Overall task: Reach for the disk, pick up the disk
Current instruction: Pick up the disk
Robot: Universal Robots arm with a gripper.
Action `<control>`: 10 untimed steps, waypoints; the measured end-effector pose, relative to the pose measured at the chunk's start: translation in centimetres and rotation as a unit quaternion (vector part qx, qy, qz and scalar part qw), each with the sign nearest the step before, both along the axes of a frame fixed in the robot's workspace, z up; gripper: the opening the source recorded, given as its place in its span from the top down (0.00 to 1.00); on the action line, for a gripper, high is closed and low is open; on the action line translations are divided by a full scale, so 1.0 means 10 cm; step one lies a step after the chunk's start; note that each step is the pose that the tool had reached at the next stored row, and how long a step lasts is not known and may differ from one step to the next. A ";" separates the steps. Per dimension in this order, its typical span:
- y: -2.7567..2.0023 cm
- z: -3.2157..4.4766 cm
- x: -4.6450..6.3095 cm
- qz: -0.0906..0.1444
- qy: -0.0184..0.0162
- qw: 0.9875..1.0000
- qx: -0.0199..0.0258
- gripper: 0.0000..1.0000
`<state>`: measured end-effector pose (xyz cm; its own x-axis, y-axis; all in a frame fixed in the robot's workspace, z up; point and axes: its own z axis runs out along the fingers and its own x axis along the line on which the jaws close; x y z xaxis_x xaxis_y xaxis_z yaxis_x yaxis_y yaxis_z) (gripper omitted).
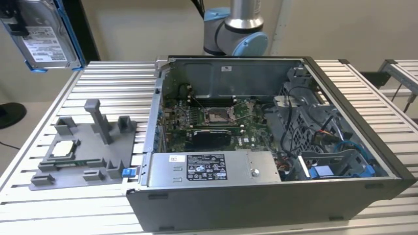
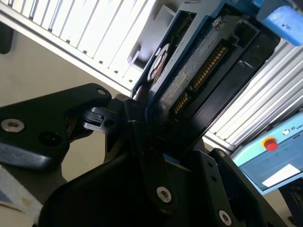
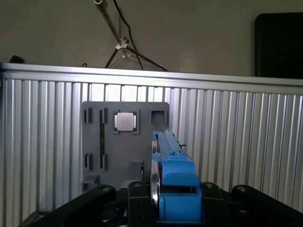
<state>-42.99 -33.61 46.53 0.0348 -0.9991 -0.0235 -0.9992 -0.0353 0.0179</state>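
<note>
- Disk [image 1: 43, 40]: held in the air well above the tray [image 1: 78, 164], label face upright, touching no surface. You can judge the pick-up done.
- Gripper [image 3: 176, 195]: jaws pinching the disk across its flat faces, the blue bracket [image 3: 177, 187] between them. Gripping the flat faces probably keeps the disk from swinging.
- Tray: grey, on the slatted table [image 1: 111, 73], with the chip [image 3: 126, 122] in its square pocket.
- Case [image 1: 274, 147]: open, just beside the tray on the exterior view's right.
- Exterior view: shows you the label and the disk's height over the tray.
- First wrist view: shows you the disk edge-on, with the tray beneath it.
- Second wrist view: shows you the connector pins [image 2: 204, 71] and the fingers [image 2: 142, 137] against the disk.
</note>
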 end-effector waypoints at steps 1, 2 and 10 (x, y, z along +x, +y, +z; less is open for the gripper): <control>0.000 0.000 0.02 0.000 0.000 1.000 0.000 1.00; 0.000 0.000 0.03 0.000 0.000 1.000 0.000 1.00; 0.000 0.000 0.17 0.000 0.000 1.000 0.000 1.00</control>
<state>-41.27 -33.61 46.53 0.0348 -0.9991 -0.0235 -0.9992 -0.0353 0.0179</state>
